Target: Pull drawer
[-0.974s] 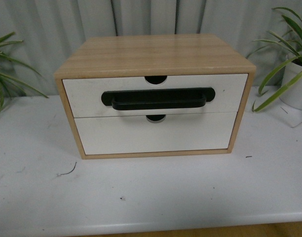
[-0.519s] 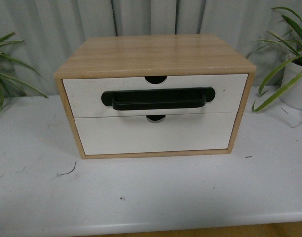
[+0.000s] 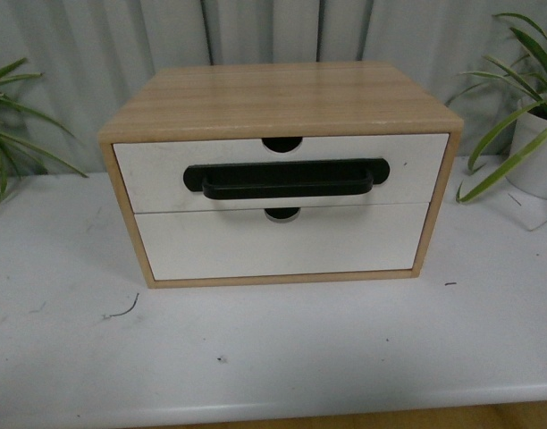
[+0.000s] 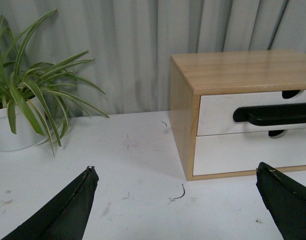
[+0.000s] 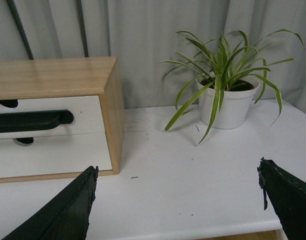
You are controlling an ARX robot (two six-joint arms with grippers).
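Note:
A light wooden cabinet stands on the white table. Its upper drawer has a white front, a long black bar handle and a semicircular notch in the top edge; it sits flush and shut. Neither arm shows in the front view. My left gripper is open over bare table, left of and in front of the cabinet, the drawer beyond it. My right gripper is open over the table to the cabinet's right, the drawer off to its side.
Below the handled drawer is a plain white drawer front without a handle. Potted spider plants stand on either side: one at the right, also in the right wrist view, and one at the left. The table's front edge is near.

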